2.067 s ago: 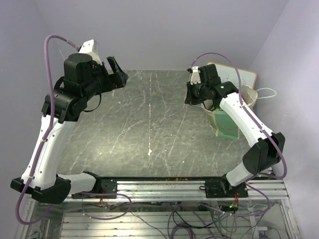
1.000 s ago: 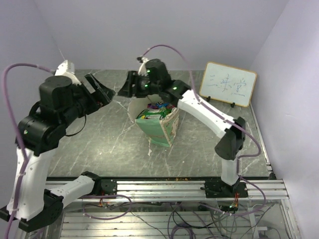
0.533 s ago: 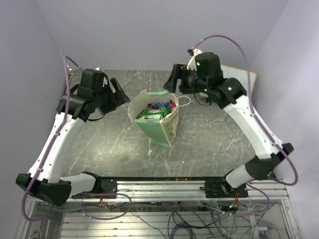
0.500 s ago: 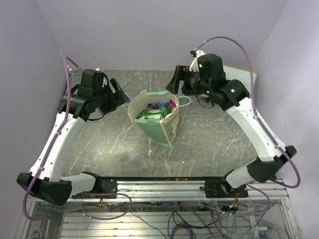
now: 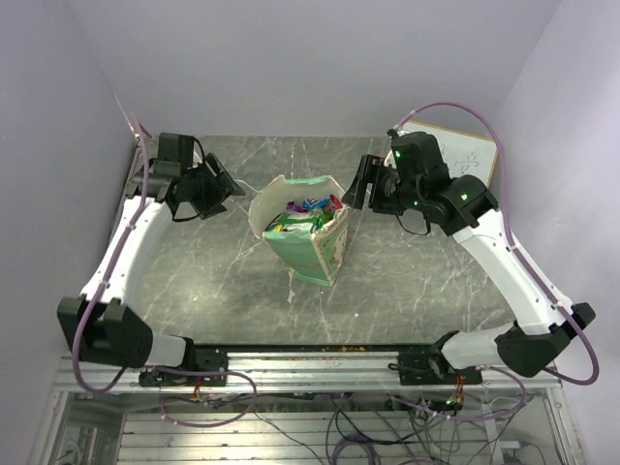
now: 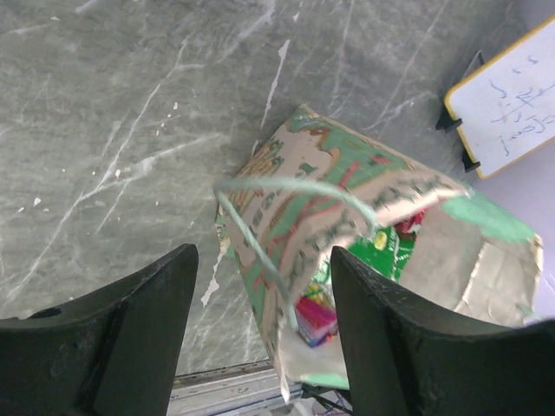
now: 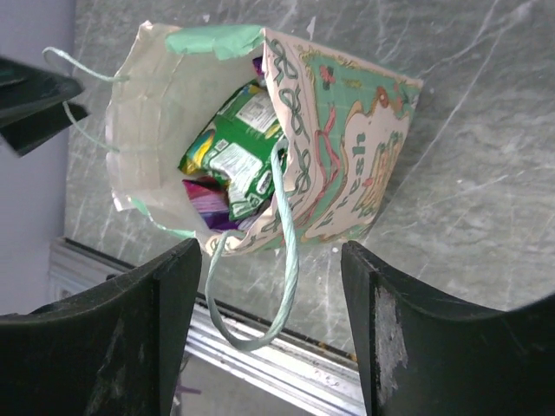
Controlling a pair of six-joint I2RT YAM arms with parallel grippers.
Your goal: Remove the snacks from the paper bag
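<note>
My left tool (image 5: 219, 187) hangs just left of the bag's mouth, its two fingers spread wide with a string handle between them. In the middle of the surface (image 5: 194, 276) the paper bag (image 5: 325, 254) stands upright with its mouth open. The snacks (image 5: 298, 215) are piled inside near the top and none lies outside, so I judge the unloading has not begun. My right tool (image 5: 360, 184) hovers just right of the rim, likewise wide open. A whiteboard (image 5: 465, 155) leans at the far right, well apart from the bag.

For a clean first pick I would send one tool straight down through the mouth onto the topmost packet, keeping its fingers clear of the strings. The other tool should pin the bag wall, since light paper will probably lift with the packet.

The overhead view gives me the spacing of both arms but only a smear of colour inside the bag. The right wrist view looks into the mouth: a green packet (image 7: 238, 156) on top, purple and pink packets (image 7: 206, 198) beneath, and a handle (image 7: 290, 251) drooping off the rim between my fingers. The left wrist view shows mostly the printed outer wall and a sliver of pink and green. I cannot tell from it how many packets there are.
</note>
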